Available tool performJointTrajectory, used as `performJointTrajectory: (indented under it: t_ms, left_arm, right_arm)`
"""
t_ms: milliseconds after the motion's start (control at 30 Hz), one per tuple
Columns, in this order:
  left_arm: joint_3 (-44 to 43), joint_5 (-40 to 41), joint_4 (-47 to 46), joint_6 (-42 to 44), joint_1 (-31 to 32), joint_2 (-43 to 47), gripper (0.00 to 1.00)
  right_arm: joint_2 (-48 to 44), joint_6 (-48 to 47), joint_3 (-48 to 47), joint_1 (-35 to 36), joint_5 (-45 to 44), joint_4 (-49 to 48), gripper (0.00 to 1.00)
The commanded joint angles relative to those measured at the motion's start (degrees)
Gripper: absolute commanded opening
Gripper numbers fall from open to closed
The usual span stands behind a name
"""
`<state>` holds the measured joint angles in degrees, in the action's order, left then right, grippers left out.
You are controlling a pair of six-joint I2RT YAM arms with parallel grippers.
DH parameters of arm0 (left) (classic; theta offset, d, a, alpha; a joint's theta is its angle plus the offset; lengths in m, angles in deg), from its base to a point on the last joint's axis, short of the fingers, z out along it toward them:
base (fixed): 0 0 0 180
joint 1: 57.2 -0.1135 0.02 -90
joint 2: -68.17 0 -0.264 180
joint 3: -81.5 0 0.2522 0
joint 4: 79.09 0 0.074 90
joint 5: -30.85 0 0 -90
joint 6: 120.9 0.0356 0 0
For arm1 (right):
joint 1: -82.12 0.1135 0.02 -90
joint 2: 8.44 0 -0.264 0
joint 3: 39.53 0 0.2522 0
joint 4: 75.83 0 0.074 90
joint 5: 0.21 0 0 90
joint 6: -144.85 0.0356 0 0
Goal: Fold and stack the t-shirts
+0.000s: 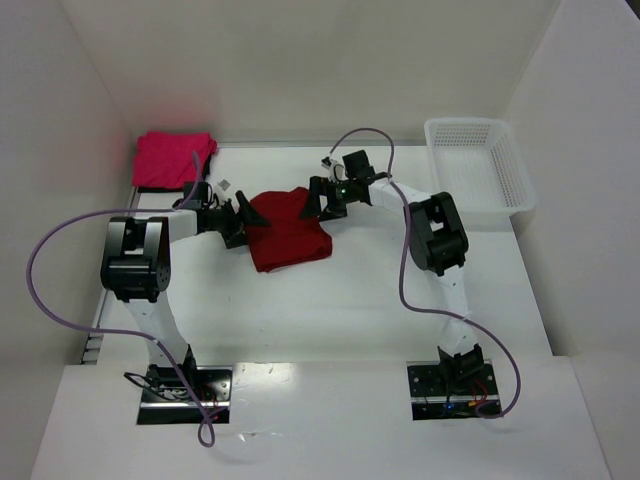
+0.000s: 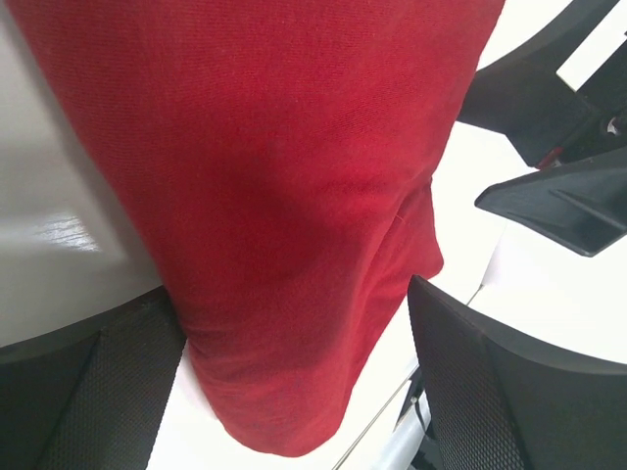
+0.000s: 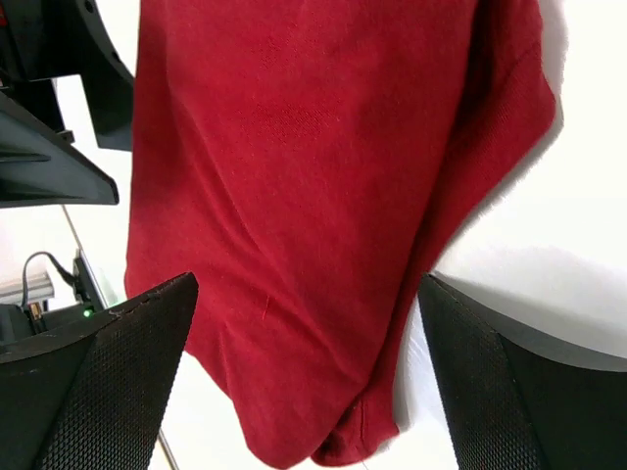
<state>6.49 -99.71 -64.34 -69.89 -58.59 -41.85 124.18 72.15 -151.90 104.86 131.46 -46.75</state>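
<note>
White table (image 1: 330, 310): we see red shirt (image 1: 288, 238) bunched on it, left gripper (image 1: 243, 220) at its left edge, right gripper (image 1: 312, 200) at its right edge. Both jaws apart, cloth between. Pink shirt (image 1: 172, 158) lies far-left of it.

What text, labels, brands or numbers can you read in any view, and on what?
None readable in any view.
Dark crimson red cloth t-shirt: plain fabric, no print or tag visible.
Bright magenta-pink cloth t-shirt: no print visible.
White plastic mesh basket: no label visible.
Black arm base plates: any markings are too small to read.
</note>
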Motion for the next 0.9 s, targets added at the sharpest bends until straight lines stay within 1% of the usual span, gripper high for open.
performJointTrajectory:
  t_ms: [0,133,167,233,267,333,467,500,533,600,633,700,733,767,833,867]
  left_arm:
    - [0.09,4.26,2.7,3.83,0.42,-3.27,0.96]
    - [0.08,3.03,2.08,3.83,0.42,-3.89,0.96]
    - [0.08,2.42,2.08,3.83,0.42,-3.89,0.95]
    - [-0.44,1.63,1.47,3.83,0.42,-4.42,0.95]
    - [-0.45,0.75,1.47,3.83,0.42,-4.42,0.94]
    - [-0.45,-0.13,0.85,3.83,0.42,-4.42,0.94]
    - [-0.97,-0.75,0.85,4.35,0.42,-4.42,0.93]
    - [-1.49,-0.75,0.24,4.35,0.42,-4.42,0.91]
    - [-1.5,-0.75,0.24,4.35,0.42,-4.94,0.91]
    - [-2.11,-0.75,-0.37,3.83,0.42,-4.94,0.86]
    - [-2.12,-0.75,-0.38,3.83,0.42,-4.94,0.84]
    - [-2.12,-0.75,-0.38,3.83,0.42,-4.94,0.81]
    - [-2.12,-0.23,-0.9,3.3,0.42,-4.94,0.73]
    - [-2.72,-0.23,-0.91,3.3,0.42,-4.94,0.68]
    - [-2.73,-0.23,-0.91,3.3,0.42,-4.94,0.58]
    - [-2.73,-0.23,-0.91,3.3,0.42,-4.94,0.48]
  right_arm:
    - [4.23,-1.3,-0.8,0.46,-1.59,0.69,1.0]
    - [4.76,-0.78,-1.32,0.46,-2.91,0.69,1.0]
    - [4.76,-0.78,-1.32,0.46,-2.91,0.69,0.96]
    - [5.98,-0.78,-1.32,0.46,-2.21,0.69,0.91]
    - [5.99,-0.78,-2.02,0.46,-1.6,0.69,0.89]
    - [7.65,-0.78,-2.03,0.98,-0.8,1.21,0.84]
    - [8.18,-0.78,-3.26,2.13,-0.19,1.21,0.74]
    - [8.71,-0.78,-3.26,2.65,-0.97,1.21,0.7]
    - [8.71,-0.78,-3.78,2.66,-0.98,1.21,0.62]
    - [8.71,-0.78,-3.78,2.66,-0.98,1.21,0.54]
    - [8.71,-0.78,-3.78,2.66,-1.67,1.21,0.47]
    - [8.71,-0.78,-3.78,2.66,-2.29,1.21,0.42]
    - [8.71,-0.78,-3.78,2.66,-2.3,1.21,0.41]
    - [8.19,-0.78,-3.26,2.66,-3.69,1.21,0.37]
    - [8.18,-0.16,-2.65,2.66,-4.48,1.21,0.37]
    - [7.66,-0.16,-2.64,2.66,-4.49,1.21,0.37]
